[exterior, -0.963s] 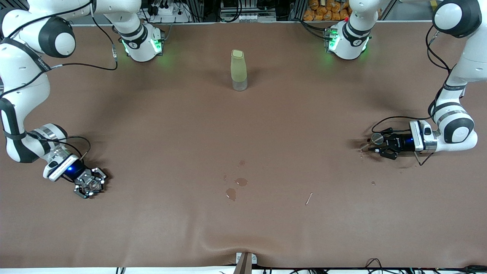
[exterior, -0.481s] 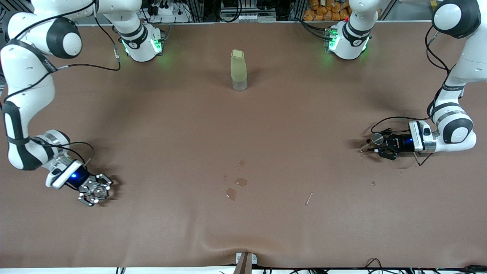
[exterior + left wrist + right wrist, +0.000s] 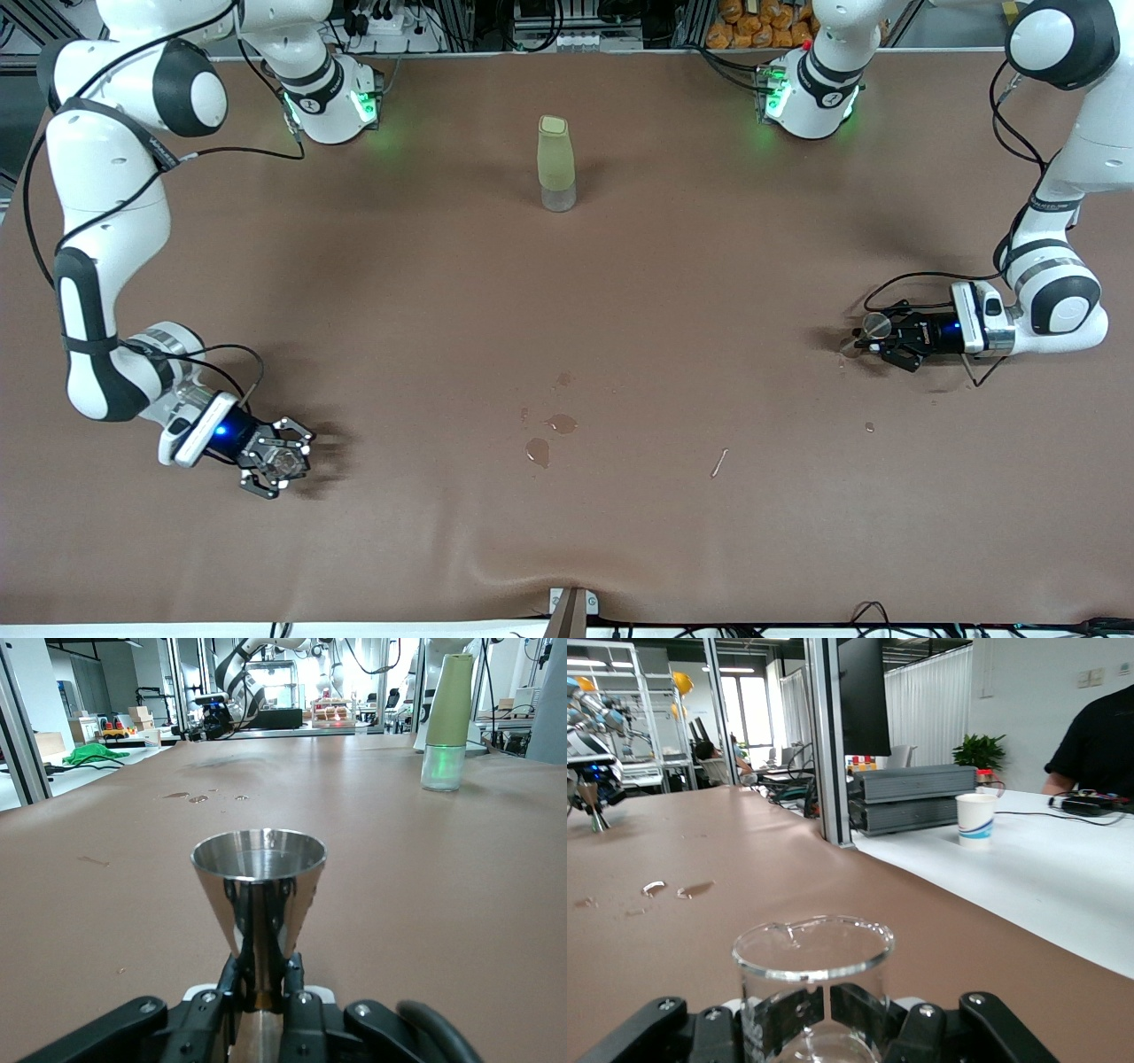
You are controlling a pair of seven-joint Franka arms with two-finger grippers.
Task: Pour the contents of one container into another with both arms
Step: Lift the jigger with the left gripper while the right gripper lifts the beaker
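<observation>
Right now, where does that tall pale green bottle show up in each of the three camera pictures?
Front view: the green bottle stands upright on the table midway between the two arm bases.
Left wrist view: the bottle stands upright farther off than the metal cup in the left claw.
Right wrist view: not in it.
Shared landmark: the wet spots.

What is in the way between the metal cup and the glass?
Nothing solid. Between the metal cup in the left gripper and the glass in the right gripper lie only small puddles on the table.
</observation>
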